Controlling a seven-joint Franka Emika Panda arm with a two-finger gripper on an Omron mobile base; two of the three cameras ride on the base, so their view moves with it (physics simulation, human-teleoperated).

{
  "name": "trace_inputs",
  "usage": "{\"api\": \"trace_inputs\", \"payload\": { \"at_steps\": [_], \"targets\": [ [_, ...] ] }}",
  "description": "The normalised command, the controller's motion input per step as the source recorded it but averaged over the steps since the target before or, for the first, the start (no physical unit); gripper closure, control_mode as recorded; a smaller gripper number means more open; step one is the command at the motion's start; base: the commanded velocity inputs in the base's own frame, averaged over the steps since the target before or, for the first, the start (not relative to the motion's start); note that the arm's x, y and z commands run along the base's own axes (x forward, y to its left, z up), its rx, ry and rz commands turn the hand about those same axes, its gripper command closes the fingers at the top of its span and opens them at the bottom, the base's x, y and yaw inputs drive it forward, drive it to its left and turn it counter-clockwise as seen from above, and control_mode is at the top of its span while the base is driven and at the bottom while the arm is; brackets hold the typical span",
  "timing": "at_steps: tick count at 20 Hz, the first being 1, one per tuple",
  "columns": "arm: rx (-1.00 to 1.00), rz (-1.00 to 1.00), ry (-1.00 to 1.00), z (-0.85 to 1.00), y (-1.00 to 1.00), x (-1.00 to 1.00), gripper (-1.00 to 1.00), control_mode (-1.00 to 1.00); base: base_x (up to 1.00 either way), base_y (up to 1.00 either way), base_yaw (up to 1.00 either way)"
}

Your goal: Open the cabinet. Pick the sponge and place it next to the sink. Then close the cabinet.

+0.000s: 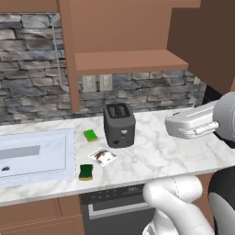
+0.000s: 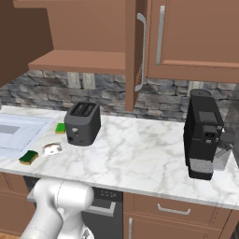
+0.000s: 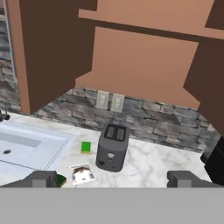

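1. Gripper (image 3: pixel 112 178) jaws spread wide, empty, high above the marble counter (image 1: pixel 156 151)
2. Dark green sponge (image 1: pixel 86 172) lies on the counter just beside the sink (image 1: pixel 32 158), near the front edge
3. Cabinet (image 1: pixel 119 32) doors stand open
4. Toaster (image 1: pixel 119 125) sits between the light-green sponge (image 1: pixel 90 135) and the coffee machine (image 2: pixel 202 134)
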Motion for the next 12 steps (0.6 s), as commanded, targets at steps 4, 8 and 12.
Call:
{"api": "trace_inputs", "payload": {
  "at_steps": [4,8,12],
  "targets": [
    [0.00,0.00,-0.19,0.00,0.32,0.00,-1.00,-1.00,0.00,0.00,0.00],
    [0.00,0.00,-0.21,0.00,0.30,0.00,-1.00,-1.00,0.00,0.00,0.00],
    [0.00,-0.01,-0.16,0.00,0.31,-0.01,-1.00,-1.00,0.00,0.00,0.00]
  ]
}}
